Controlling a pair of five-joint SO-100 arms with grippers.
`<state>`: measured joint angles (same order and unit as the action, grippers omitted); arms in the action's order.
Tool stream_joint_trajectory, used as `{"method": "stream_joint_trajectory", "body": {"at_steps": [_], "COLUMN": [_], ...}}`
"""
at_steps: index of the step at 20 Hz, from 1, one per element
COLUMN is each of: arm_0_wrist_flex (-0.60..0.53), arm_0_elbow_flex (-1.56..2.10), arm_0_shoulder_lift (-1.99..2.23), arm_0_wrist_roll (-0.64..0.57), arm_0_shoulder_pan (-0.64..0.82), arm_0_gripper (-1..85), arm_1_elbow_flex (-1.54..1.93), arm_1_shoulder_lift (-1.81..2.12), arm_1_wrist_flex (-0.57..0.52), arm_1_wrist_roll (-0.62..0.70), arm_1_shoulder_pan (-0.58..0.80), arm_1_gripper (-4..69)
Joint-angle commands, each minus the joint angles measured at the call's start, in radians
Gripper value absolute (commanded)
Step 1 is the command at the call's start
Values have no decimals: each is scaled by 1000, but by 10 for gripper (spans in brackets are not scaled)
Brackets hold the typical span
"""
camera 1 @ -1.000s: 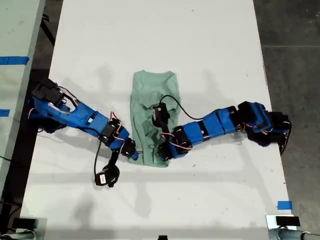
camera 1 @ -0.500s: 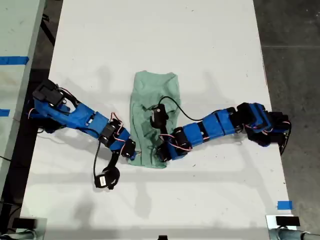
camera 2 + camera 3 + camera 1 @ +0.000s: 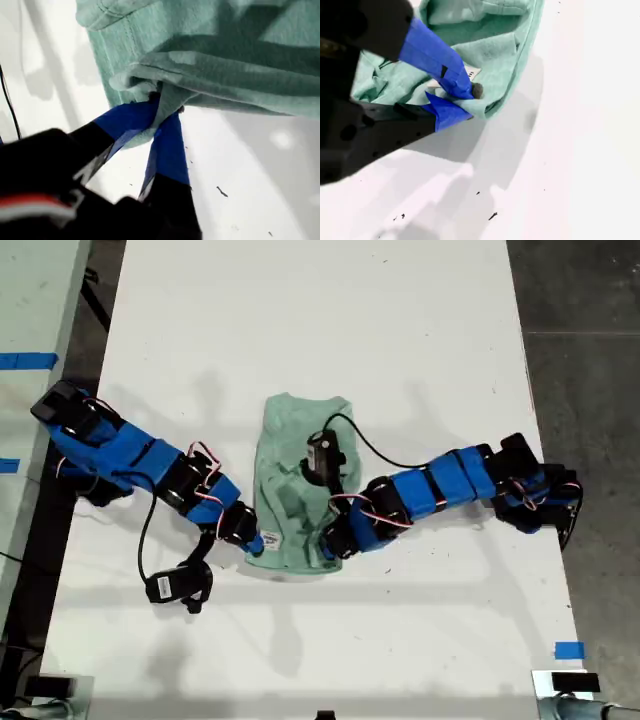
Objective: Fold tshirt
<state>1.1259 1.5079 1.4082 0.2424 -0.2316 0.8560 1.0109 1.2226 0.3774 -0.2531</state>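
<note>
Your first pincer [image 3: 162,102] and second pincer [image 3: 457,100] each pinch the tshirt [image 3: 300,480]; it is soft and limp, so keep gripping corner hems.

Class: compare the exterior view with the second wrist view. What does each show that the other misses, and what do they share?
Only the exterior view: the whole tshirt, my first gripper at its hem, and blue tape on the table.
Only the second wrist view: the jaws pinching bunched cloth up close, and dark specks.
Both: my second gripper, the tshirt, its white label and the table.
</note>
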Motion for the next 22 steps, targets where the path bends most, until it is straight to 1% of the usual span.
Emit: {"method": "stream_joint_trajectory", "body": {"at_steps": [1, 3, 5, 9, 13, 15, 18, 22], "arm_0_wrist_flex": [20, 48, 81, 156, 178, 172, 172, 166], "arm_0_elbow_flex": [-12, -6, -3, 0, 9, 8, 9, 8], "arm_0_shoulder_lift": [101, 112, 130, 152, 153, 152, 138, 112], "arm_0_wrist_roll": [-32, -80, -156, -348, -522, -600, -673, -709], "arm_0_shoulder_pan": [48, 107, 193, 391, 604, 712, 831, 881], "arm_0_gripper": [1, 1, 1, 1, 1, 1, 1, 1], "arm_1_elbow_flex": [-21, -14, -14, 5, 14, 15, 26, 29], "arm_1_shoulder_lift": [112, 114, 132, 204, 236, 229, 215, 183], "arm_1_wrist_flex": [14, 15, 32, 109, 155, 156, 144, 135], "arm_1_wrist_roll": [38, 67, 120, 238, 370, 420, 463, 466], "arm_1_shoulder_pan": [41, 80, 138, 278, 436, 505, 581, 638], "arm_1_gripper": [-12, -12, -12, -12, -12, -12, -12, -13]}}
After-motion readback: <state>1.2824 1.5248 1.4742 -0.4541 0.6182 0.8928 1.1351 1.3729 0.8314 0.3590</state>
